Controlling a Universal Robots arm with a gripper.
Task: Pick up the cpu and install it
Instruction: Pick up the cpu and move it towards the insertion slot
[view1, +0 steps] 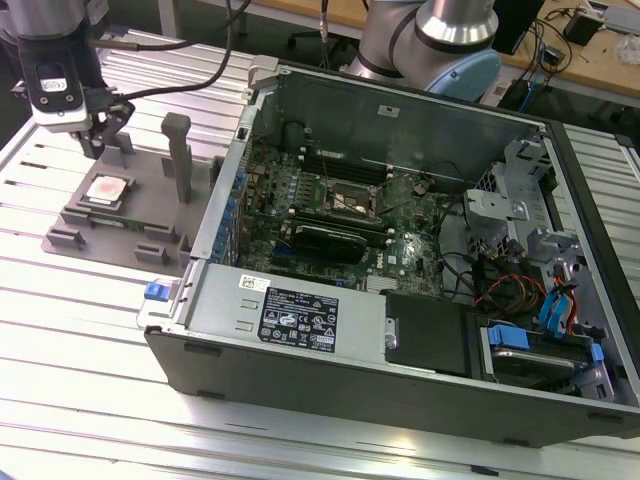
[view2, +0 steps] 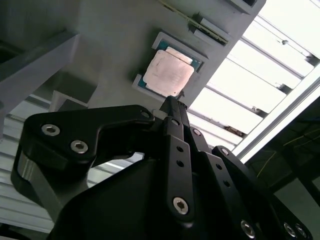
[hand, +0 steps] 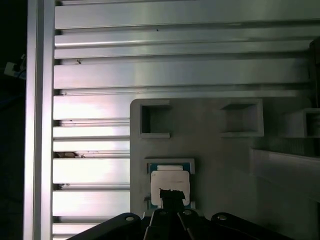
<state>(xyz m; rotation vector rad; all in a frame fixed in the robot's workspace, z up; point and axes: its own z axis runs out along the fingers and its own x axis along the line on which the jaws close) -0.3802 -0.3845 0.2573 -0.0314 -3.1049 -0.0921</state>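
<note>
The cpu (view1: 107, 190) is a small silver square chip lying flat in a recess of a grey fixture plate (view1: 75, 235), at the exterior view's left on the slatted metal table. My gripper (view1: 97, 140) hangs just above and behind the chip without touching it. In both wrist views the two dark fingers are pressed together, shut on nothing, with the tips (view2: 172, 102) pointing at the edge of the cpu (view2: 167, 73). In the first wrist view the fingertips (hand: 171, 193) overlap the lower part of the cpu (hand: 170, 180). The dark metal-framed socket (view1: 345, 200) sits on the motherboard inside the open computer case.
The open computer case (view1: 300, 330) lies at the exterior view's middle and right, its wall close beside the fixture plate. A grey upright post (view1: 178, 155) stands on the fixture between the chip and the case. Cables run out from the side of the arm. Slatted aluminium table (view1: 80, 330) surrounds the fixture.
</note>
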